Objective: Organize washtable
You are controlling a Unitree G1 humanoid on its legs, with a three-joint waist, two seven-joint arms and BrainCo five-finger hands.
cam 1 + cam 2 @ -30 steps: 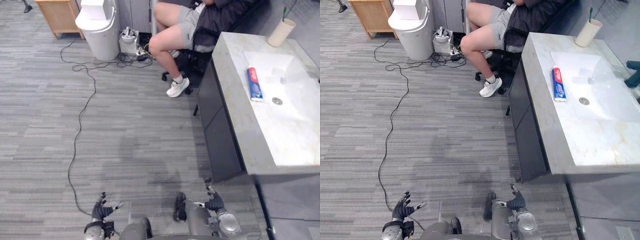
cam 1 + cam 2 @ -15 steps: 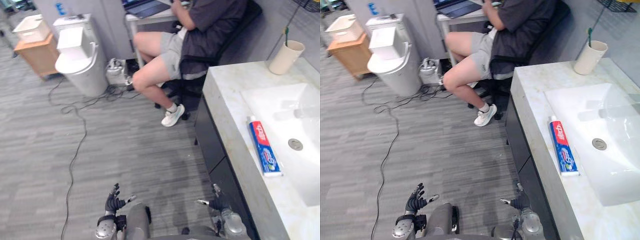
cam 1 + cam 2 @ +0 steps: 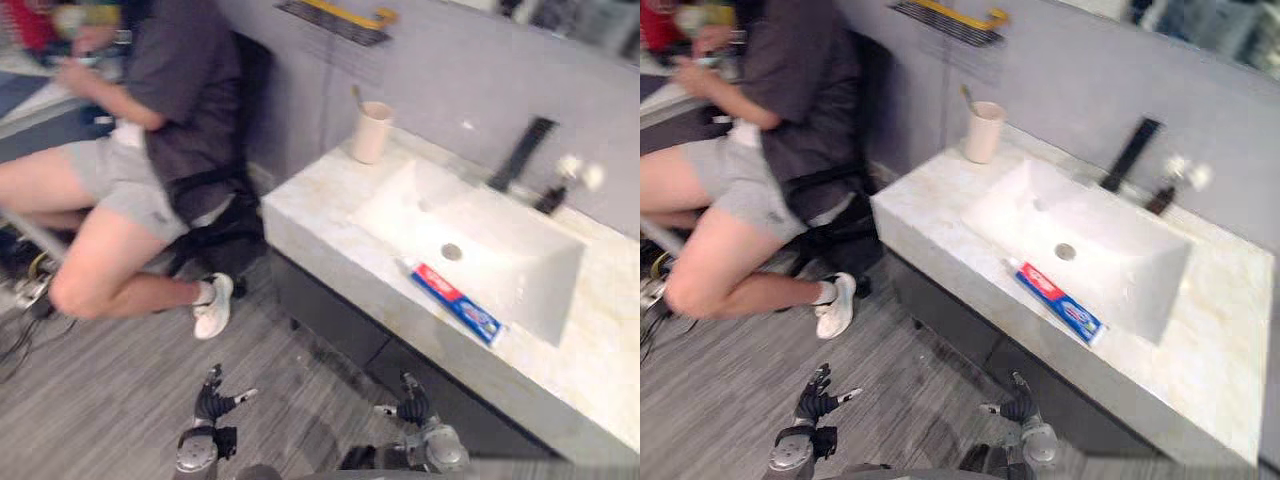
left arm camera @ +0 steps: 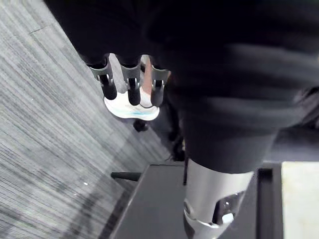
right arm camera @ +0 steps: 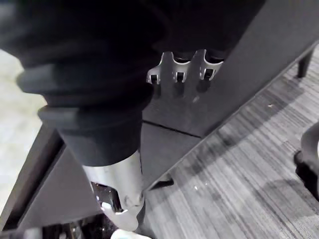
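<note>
Both my left hand [image 3: 212,400] and right hand [image 3: 410,408] hang low, fingers spread, empty. Nothing looks tidied yet: the red-and-blue toothpaste tube [image 3: 455,304] lies loose on the pale marble table [image 3: 305,198].

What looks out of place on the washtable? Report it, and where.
The toothpaste tube lies flat on the front strip of the washtable, beside the basin, apart from the cup standing upright at the back corner. It looks left out rather than stowed. Nothing looks spilled or damaged.

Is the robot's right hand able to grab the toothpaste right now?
Probably not yet: the right hand hangs low by the dark cabinet, and the toothpaste lies up on the counter, uncovered.
</note>
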